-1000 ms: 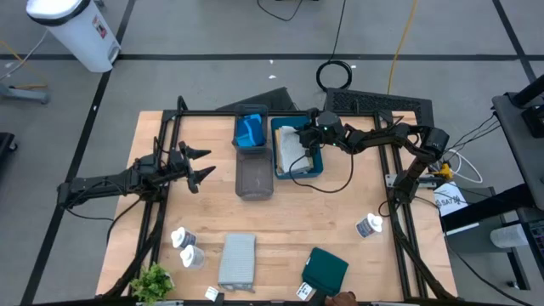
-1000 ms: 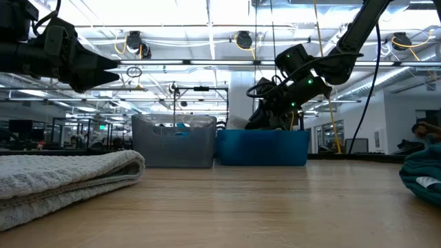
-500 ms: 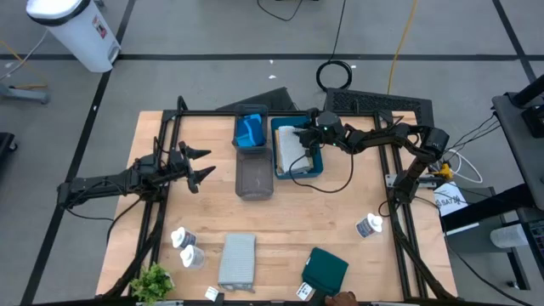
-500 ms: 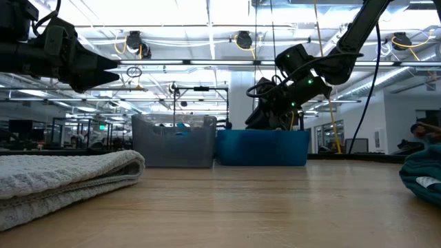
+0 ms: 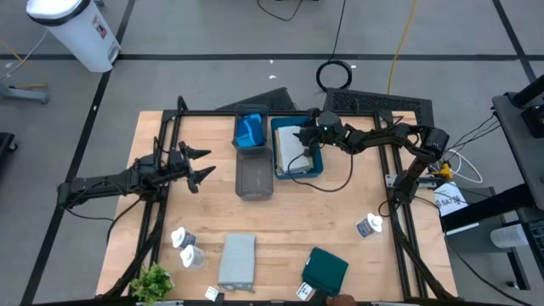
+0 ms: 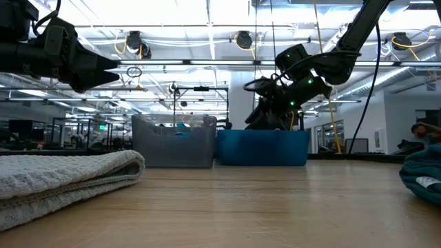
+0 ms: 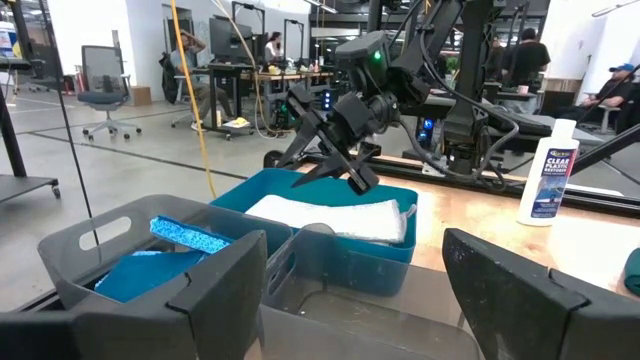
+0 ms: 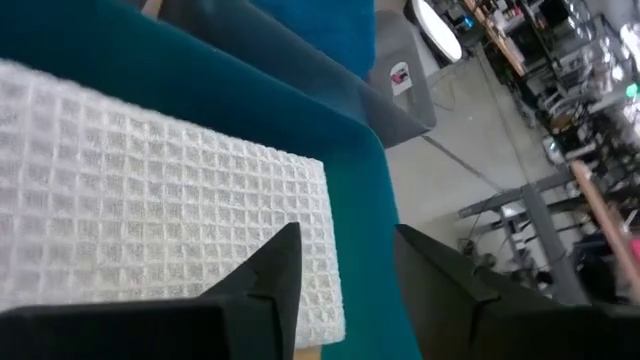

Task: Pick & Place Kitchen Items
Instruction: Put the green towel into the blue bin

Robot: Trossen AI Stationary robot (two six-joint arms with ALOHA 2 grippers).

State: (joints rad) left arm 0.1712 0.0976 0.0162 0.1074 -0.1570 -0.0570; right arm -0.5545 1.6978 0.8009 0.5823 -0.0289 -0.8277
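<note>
Cloth (image 7: 330,217) lies in the teal tray (image 5: 316,167) near the worktop's far edge; your right gripper (image 7: 338,158) hovers above it, released. It's soft and limp: pinch a folded edge. Left gripper (image 5: 197,166) waits open, left side.

White bottle (image 7: 551,167), far right on the table: blue label printed "CLEAR", smaller lines below unreadable.

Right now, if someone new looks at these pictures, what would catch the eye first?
Probably the right claw, open just above a white waffle-weave cloth lying in the teal tray at the table's far side. Beside it, the grey tray holds bright-blue items, and the left claw waits open over the table's left part.
</note>
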